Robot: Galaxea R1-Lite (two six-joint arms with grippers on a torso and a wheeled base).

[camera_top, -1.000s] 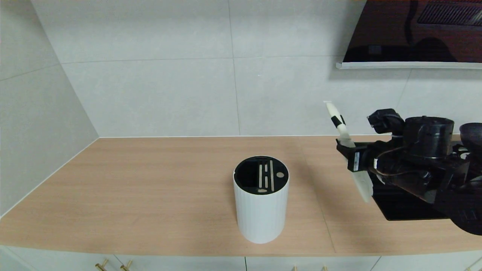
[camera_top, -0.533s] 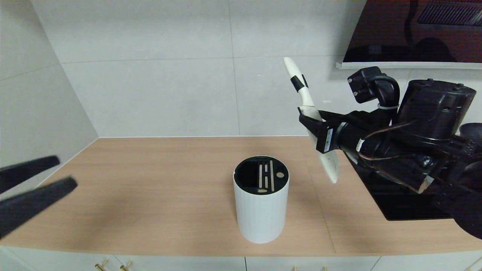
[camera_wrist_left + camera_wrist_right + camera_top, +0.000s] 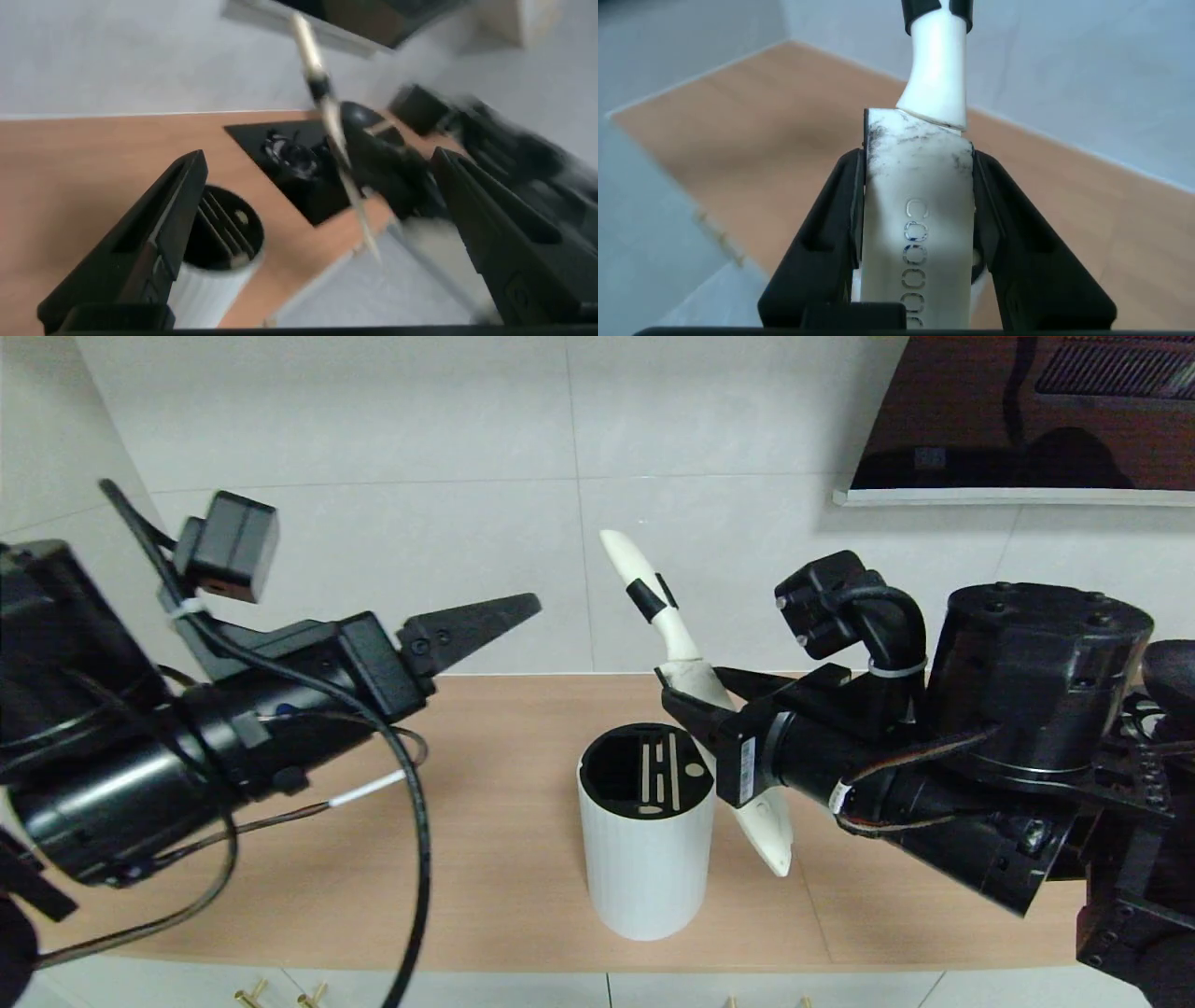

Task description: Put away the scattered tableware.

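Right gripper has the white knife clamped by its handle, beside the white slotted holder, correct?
No. The right gripper is clamped on the blade of the white knife, not its handle; the right wrist view shows the handle sticking out past the jaws. It is beside the white slotted holder.

The right tool (image 3: 695,691) hides the middle of the white knife (image 3: 767,823). The left wrist view blurs both; the right wrist view's edge crops the blade.

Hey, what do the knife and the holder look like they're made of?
Knife: matte white, blade included, with a black band around the handle and dark scuffs near it; probably ceramic or plastic, not bare steel.
Holder: white ribbed wall with a matte black slotted top; likely plastic, though I can't be sure.
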